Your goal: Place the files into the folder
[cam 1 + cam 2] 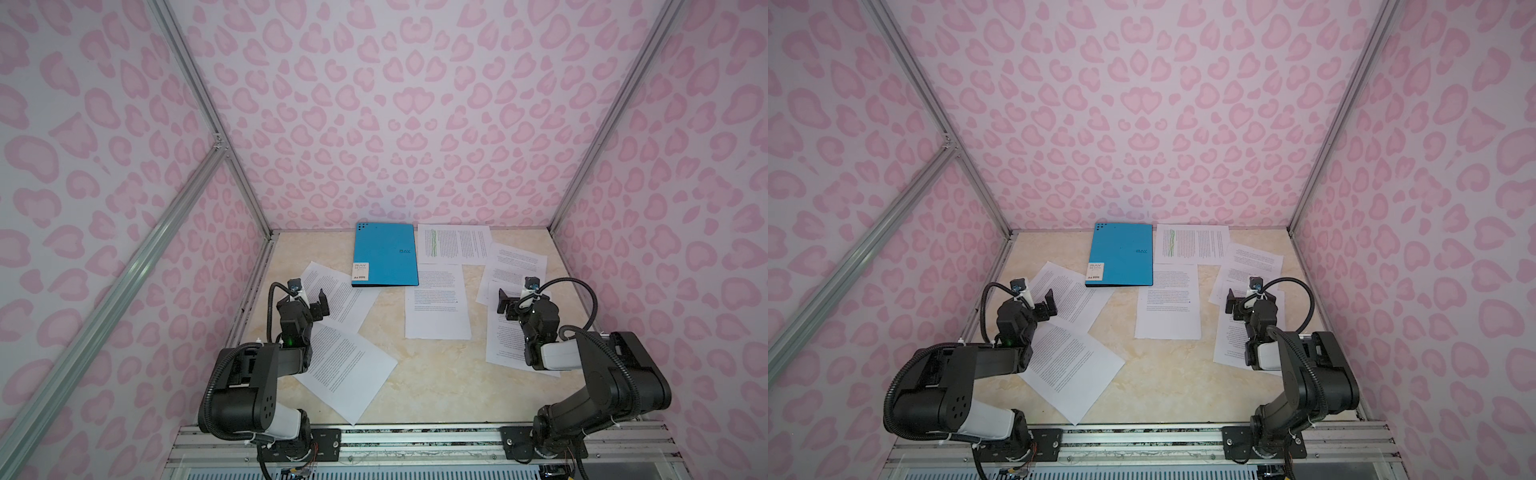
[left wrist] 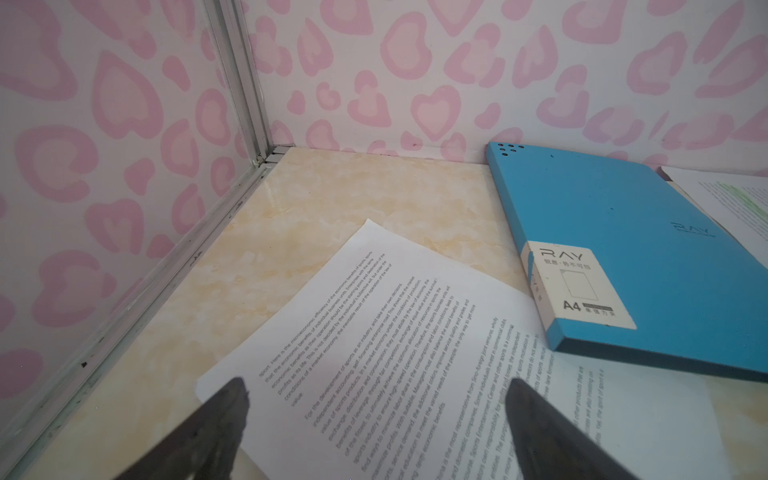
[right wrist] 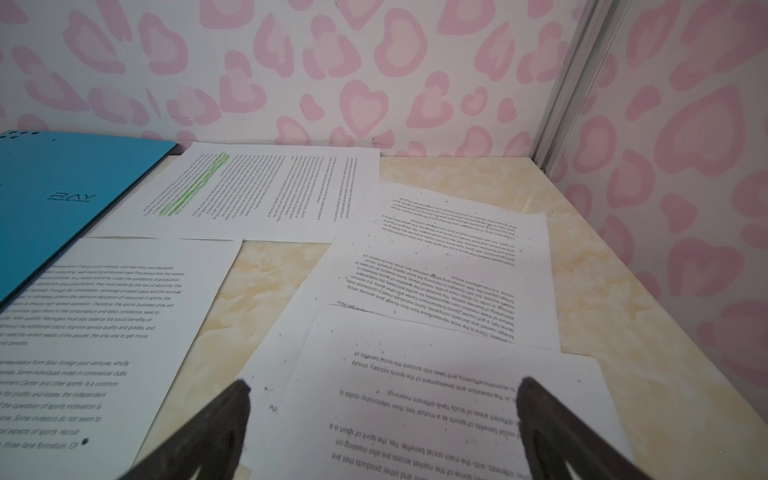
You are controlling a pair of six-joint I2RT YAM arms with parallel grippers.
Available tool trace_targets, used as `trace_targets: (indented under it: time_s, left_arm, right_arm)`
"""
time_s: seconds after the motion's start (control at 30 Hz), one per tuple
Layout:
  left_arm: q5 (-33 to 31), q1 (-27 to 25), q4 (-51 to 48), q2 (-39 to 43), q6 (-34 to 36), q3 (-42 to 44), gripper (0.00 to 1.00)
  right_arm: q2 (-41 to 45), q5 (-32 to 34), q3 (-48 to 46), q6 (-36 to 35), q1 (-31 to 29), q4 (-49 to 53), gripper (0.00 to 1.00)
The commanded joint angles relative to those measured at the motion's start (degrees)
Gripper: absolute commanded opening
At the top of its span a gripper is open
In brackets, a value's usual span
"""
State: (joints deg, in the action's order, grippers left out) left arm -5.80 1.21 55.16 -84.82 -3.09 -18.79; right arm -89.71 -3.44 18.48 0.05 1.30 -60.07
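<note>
Nearest me runs the silver aluminium rail [image 1: 415,436] that carries both black arms. Beyond it the cream marbled worktop [image 1: 436,382] is strewn with the files, loose white paper sheets [image 1: 1169,307] of dense black print, six or seven as far as I can count. There is a far-left sheet [image 1: 336,295] overlapping a near-left sheet [image 1: 349,374], one in the middle, a right-hand fan of sheets [image 1: 515,259], and a green-highlighted sheet [image 1: 453,245] at the far side. The thin bright-blue folder [image 1: 384,255] lies shut and flat at the far middle, just beside the highlighted sheet, its near left corner resting on the far-left sheet. The left gripper [image 2: 376,386] hovers over the left sheets, jaws spread wide with nothing between them. The right gripper [image 3: 384,385] hangs likewise wide and empty over the fan. Nothing is filed yet, so I judge the first job is opening the cover. The white label [image 2: 582,286] wraps the folder's left edge, which suggests the spine is there. The free right edge is then the one to lift, slowly, while the other gripper steadies the spine side so the folder does not skate on the smooth worktop. That label reads "RAY" and "A4", with small Chinese characters, and "RAY" is also stamped on the cover. The far-left sheet reads "For the development of sports as an industry".
</note>
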Motion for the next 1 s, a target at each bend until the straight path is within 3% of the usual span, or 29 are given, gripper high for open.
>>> trace_targets:
  time_s: [0.0,0.07,0.13,0.2,0.3,0.33,0.37,0.43,0.47,0.6,0.8,0.97]
  left_arm:
    - [-2.5,-1.7,0.9,1.7,0.2,0.2,0.97]
    - [-11.4,-5.8,-4.3,7.4,1.7,0.2,0.97]
    - [-16.9,-8.5,-20.7,15.5,-1.6,-4.6,0.97]
    - [-19.0,-8.6,-42.9,22.8,-16.6,-11.3,0.97]
    - [-15.7,-7.9,-64.7,28.9,-35.4,-15.7,0.97]
    - [-12.7,-7.2,-70.4,30.1,-39.6,-16.7,0.97]
    - [-4.8,-6.3,-73.1,31.7,-38.9,-17.1,0.97]
    - [6.3,-6.6,-73.8,35.5,-39.5,-14.9,0.97]
    - [8.3,-7.3,-74.6,37.7,-41.6,-13.2,0.97]
    - [9.5,-10.9,-79.3,39.3,-44.6,-10.0,0.97]
    - [11.1,-17.5,-73.6,29.3,-47.5,-7.6,0.97]
    - [10.1,-19.5,-69.1,24.0,-49.9,-6.9,0.97]
  right_arm:
    - [4.0,4.9,0.1,2.7,0.1,3.2,1.0]
    - [11.4,9.5,0.0,2.3,-1.9,9.8,1.0]
    - [17.6,14.1,1.8,3.1,-4.7,17.1,1.0]
    - [23.6,19.8,4.7,13.6,-6.1,26.7,1.0]
    - [28.3,20.9,8.7,34.0,-4.6,41.6,1.0]
    - [28.7,20.7,8.9,40.4,-3.7,44.4,1.0]
    - [29.2,16.3,8.9,45.2,-1.5,46.0,1.0]
    - [29.8,1.3,7.6,44.1,1.7,41.9,1.0]
    - [30.0,-0.6,7.7,44.3,1.1,42.7,1.0]
    - [30.4,0.8,11.6,40.0,-5.3,54.0,1.0]
    - [30.1,-0.2,11.2,39.6,-12.4,55.0,0.99]
    - [29.0,-2.5,11.7,37.8,-15.6,55.7,0.99]
